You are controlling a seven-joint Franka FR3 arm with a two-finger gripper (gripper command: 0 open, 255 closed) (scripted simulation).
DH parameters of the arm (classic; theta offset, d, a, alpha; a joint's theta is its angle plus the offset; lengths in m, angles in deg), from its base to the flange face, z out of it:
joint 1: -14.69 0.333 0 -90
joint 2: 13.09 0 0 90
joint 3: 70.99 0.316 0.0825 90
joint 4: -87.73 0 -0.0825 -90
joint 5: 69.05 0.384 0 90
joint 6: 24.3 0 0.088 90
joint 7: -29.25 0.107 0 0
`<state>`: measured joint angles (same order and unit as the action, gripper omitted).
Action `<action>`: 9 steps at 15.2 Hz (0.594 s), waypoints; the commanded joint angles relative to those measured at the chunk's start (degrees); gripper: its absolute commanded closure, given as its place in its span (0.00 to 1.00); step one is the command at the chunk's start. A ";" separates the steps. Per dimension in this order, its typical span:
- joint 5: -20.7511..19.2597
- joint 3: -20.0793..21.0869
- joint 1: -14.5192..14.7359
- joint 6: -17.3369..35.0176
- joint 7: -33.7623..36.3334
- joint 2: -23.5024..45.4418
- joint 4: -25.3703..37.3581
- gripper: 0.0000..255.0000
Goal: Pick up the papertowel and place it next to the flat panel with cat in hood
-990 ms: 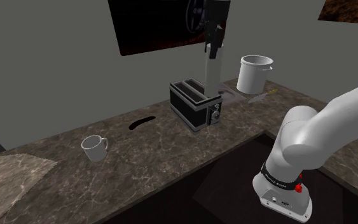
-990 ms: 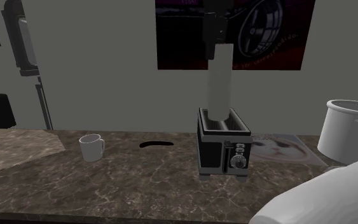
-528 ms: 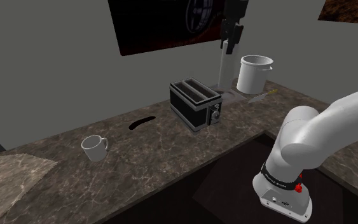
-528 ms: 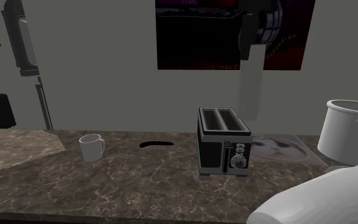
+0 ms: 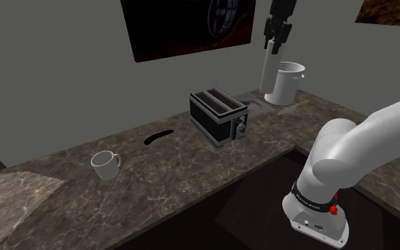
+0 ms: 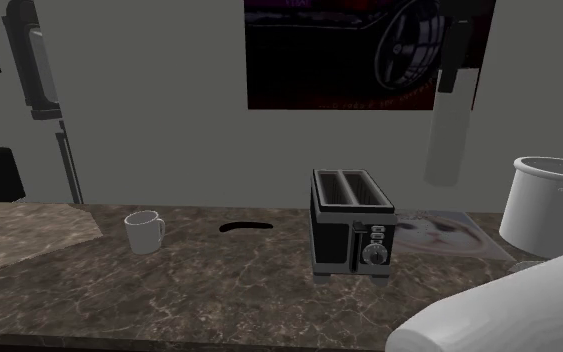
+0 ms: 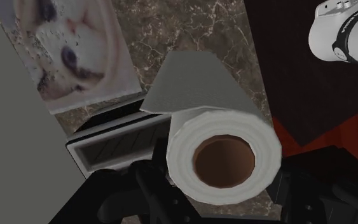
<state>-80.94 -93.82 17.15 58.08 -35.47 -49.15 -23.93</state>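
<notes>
Shoulder view, from the left of the frame: a white mug (image 5: 106, 165) stands on the marble worktop (image 5: 177, 174); right of it lies a dark curved thing (image 5: 158, 136), too dim to name; at centre sits a black toaster (image 5: 218, 116); just past the toaster's far right corner the cat panel (image 5: 257, 103) lies flat on the worktop; above the panel's right end, in the upper right of the frame, the paper towel roll (image 5: 268, 71) hangs upright in the air, clasped at its top by the black pincer (image 5: 273, 48), with a white pot (image 5: 288, 82) just behind it; the wrist view looks down the roll's brown core, the two fingers pressed to either side of it, the panel's cat face and the toaster's slots off to one side and bare marble under the roll's lower end; so the pick-up looks done and the carry nearly so, the roll being between toaster and pot in the second exterior view and over the panel's right part; what is left, I judge, is to lower it onto bare worktop beside the panel and let go; the white arm (image 5: 361, 149) rises from its stand (image 5: 317, 216) at lower right, leaves the frame's right edge, and the hand points straight down from the top edge.
</notes>
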 commanded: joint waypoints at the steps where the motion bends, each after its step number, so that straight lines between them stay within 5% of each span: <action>1: -0.94 -2.70 -0.26 0.15 -3.04 1.03 1.35 1.00; 9: -2.65 -14.58 -0.14 0.49 -15.64 7.46 9.54 1.00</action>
<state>-83.35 -106.90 17.06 58.24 -49.46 -42.21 -14.91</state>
